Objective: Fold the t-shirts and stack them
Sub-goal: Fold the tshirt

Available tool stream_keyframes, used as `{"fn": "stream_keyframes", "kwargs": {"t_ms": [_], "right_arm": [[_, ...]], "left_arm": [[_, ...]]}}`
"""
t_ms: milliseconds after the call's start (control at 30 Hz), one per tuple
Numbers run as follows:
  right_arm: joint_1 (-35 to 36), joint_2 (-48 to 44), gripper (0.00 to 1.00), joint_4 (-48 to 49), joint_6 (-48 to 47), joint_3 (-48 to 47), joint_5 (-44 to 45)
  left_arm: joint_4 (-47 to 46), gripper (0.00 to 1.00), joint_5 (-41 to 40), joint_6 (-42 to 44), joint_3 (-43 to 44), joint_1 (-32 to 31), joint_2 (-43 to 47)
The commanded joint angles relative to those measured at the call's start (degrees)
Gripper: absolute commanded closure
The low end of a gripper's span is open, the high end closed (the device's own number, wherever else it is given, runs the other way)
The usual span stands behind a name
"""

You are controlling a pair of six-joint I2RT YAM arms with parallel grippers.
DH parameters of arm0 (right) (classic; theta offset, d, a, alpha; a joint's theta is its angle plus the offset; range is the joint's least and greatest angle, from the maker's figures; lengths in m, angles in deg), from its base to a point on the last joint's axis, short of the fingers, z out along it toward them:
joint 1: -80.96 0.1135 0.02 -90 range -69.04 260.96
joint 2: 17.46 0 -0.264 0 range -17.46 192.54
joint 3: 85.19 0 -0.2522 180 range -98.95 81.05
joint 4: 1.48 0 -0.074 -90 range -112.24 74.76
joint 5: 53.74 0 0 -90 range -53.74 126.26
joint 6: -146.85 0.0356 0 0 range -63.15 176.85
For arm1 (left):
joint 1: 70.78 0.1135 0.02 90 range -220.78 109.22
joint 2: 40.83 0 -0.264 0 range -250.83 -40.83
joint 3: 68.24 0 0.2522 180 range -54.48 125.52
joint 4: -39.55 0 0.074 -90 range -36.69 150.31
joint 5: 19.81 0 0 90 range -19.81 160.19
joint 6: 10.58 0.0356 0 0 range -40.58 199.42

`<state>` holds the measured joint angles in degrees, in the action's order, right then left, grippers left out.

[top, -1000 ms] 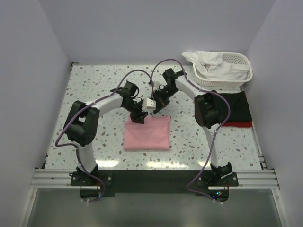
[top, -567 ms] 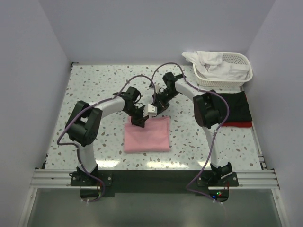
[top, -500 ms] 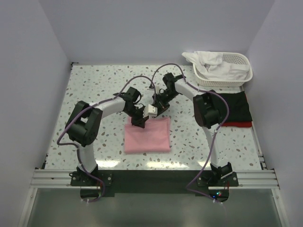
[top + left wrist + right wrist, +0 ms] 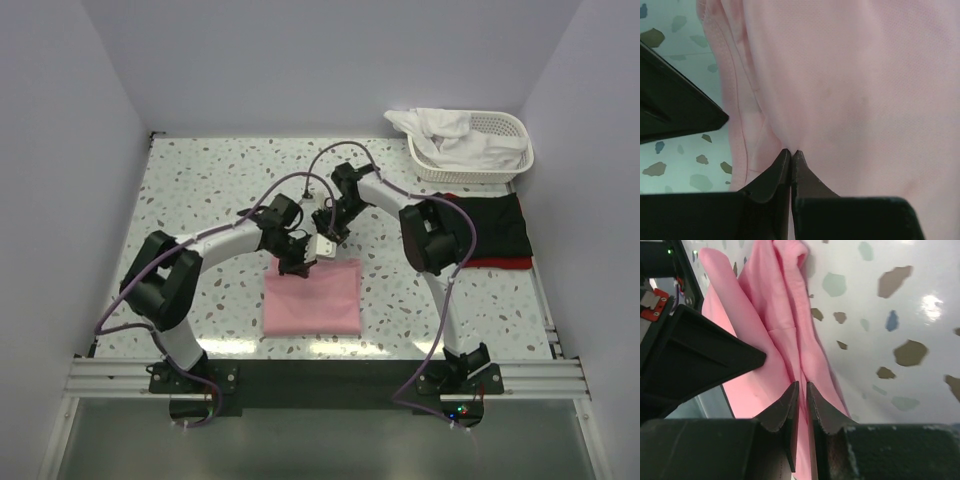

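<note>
Left tool point(image 4: 293, 263) and right tool point(image 4: 322, 241) clamp the near-square pink t-shirt point(image 4: 312, 300) at its far edge.

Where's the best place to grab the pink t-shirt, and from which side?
Along its far edge, coming down from the far side. The pink t-shirt lies flat as a folded rectangle, and that edge shows stacked layers that one pinch can catch together. The left gripper and right gripper are both shut on it there, close together towards its far left corner.

Terrazzo table point(image 4: 200, 190), lavender walls point(image 4: 300, 60)
</note>
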<state>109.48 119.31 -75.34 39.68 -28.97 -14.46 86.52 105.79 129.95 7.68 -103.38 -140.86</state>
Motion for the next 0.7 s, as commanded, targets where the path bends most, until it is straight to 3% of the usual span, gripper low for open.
{"fn": "stream_keyframes", "kwargs": {"t_ms": [0,300,667], "right_arm": [[1.89,-2.74,0.85,-3.27,-4.35,-1.43,-2.63],[3.56,-2.3,0.85,-6.87,-8.84,-1.16,-3.69],[3.92,6.31,0.85,-9.16,-13.59,-3.54,-2.81]], "left_arm": [[-4.38,1.0,-2.28,0.19,-1.15,-0.97,4.22],[-7.1,1.0,-5.09,0.36,-3.7,-2.2,7.92],[-12.9,1.0,-7.03,1.86,-5.55,-4.32,12.22]]}}
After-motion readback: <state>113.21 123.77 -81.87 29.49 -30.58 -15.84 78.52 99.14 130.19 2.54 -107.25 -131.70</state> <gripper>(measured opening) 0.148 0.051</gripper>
